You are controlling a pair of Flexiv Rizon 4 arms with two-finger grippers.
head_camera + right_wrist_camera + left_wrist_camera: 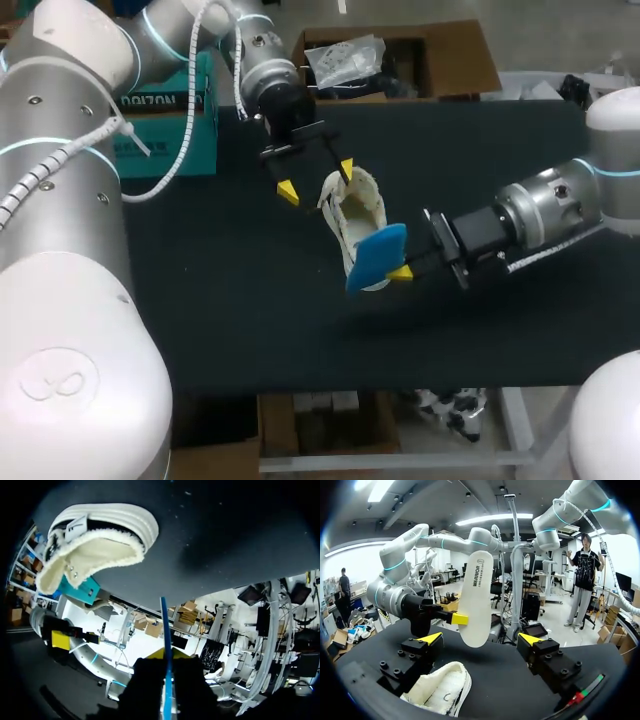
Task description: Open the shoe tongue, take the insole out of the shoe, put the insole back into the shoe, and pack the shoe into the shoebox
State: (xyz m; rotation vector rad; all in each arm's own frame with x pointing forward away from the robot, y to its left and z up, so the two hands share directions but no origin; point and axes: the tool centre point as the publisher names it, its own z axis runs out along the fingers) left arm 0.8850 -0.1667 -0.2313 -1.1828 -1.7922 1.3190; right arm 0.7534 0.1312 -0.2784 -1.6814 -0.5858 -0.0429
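Observation:
A white shoe [357, 212] lies on the black table [240, 330] with its opening up. My right gripper [401, 271] is shut on the insole [376, 257], blue on top, and holds it in the air over the near end of the shoe. In the left wrist view the insole [476, 605] shows its white underside, upright ahead of my left gripper [480, 640]. That gripper [317, 180] stands open over the far end of the shoe [440, 690]. In the right wrist view the insole [166, 630] is edge-on between the fingers, with the shoe [95, 545] beyond.
A teal shoebox [165, 125] stands at the table's back left, partly behind my left arm. A brown cardboard box [440, 55] with plastic bags sits behind the table's far edge. Bare table lies in front of the shoe.

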